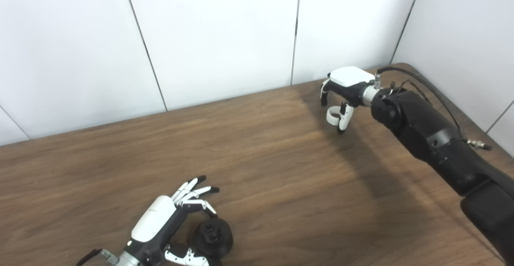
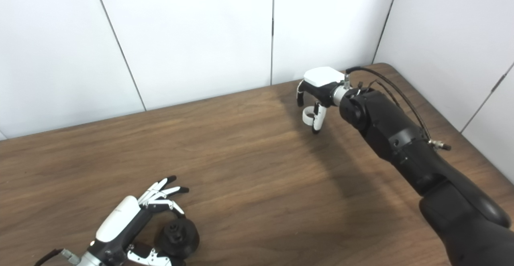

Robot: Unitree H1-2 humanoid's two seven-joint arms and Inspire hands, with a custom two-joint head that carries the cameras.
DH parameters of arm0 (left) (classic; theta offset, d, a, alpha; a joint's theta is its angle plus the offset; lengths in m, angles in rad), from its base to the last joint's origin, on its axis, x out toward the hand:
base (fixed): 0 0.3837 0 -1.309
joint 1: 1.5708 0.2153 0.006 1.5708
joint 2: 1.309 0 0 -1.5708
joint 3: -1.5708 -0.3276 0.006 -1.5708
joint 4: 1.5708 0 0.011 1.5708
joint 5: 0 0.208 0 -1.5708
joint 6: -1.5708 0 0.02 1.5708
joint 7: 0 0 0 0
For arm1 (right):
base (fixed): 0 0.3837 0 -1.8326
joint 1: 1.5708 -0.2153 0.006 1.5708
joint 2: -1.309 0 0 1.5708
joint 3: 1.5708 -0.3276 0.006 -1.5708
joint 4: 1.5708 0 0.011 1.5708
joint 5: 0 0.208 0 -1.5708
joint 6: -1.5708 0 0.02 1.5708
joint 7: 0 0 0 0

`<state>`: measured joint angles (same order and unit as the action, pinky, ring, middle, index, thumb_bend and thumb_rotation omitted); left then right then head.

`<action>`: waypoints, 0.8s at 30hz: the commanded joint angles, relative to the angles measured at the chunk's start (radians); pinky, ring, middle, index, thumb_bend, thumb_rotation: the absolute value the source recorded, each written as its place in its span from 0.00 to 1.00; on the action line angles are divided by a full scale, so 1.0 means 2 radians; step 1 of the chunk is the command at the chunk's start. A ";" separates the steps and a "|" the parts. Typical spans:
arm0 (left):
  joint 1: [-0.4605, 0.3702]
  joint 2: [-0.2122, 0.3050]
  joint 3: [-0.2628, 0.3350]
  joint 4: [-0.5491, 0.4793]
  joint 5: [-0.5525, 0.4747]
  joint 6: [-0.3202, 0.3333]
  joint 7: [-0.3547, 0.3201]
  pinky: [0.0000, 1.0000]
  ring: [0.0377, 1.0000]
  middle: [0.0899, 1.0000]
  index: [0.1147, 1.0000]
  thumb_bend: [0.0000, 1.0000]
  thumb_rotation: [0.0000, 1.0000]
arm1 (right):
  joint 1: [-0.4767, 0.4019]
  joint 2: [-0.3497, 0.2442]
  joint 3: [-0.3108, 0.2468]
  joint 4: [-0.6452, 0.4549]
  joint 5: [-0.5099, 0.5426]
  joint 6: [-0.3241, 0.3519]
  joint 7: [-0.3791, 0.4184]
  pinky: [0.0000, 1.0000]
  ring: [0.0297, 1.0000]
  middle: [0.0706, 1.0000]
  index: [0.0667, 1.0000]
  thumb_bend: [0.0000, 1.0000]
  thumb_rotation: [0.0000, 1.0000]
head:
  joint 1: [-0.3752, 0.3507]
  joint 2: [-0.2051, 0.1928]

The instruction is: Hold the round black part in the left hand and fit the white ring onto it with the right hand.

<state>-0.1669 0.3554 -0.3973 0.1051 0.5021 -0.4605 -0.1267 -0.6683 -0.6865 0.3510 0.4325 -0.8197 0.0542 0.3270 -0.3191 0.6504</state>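
Over in the left eye view, the left hand [image 1: 160,222] sits low at the near edge of the wooden table [image 1: 261,169], and the round black part [image 1: 211,237] rests on the wood between one curled finger and the thumb. The other fingers fan out straight, so it looks cupped around the part, though I can't tell how firmly it grips. Far off by the wall, the right hand [image 1: 341,93] hangs palm-down above the table, open around the white ring [image 1: 333,115] with its fingers curled.

Right eye view, same deal: black part [image 2: 177,237] is down by the left hand [image 2: 124,222], well apart from the ring [image 2: 309,116], which is by the right hand's thumb near the back corner.
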 commanded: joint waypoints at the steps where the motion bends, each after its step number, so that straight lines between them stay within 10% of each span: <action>1: 0.011 0.001 -0.005 0.018 -0.011 -0.005 0.014 1.00 1.00 0.86 0.42 0.52 0.05 | -0.021 -0.018 -0.012 -0.007 0.002 0.002 -0.006 1.00 0.99 0.86 0.57 0.97 0.10 | 0.000 0.000; 24: 0.010 0.003 -0.005 0.020 -0.014 -0.005 0.013 1.00 1.00 0.86 0.42 0.52 0.05 | -0.016 -0.026 -0.012 -0.011 0.001 -0.001 -0.008 1.00 0.98 0.86 0.58 0.97 0.11 | -0.001 0.002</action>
<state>-0.1670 0.3557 -0.3972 0.1052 0.4980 -0.4605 -0.1267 -0.6637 -0.6971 0.3507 0.4322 -0.8177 0.0503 0.3270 -0.3206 0.6535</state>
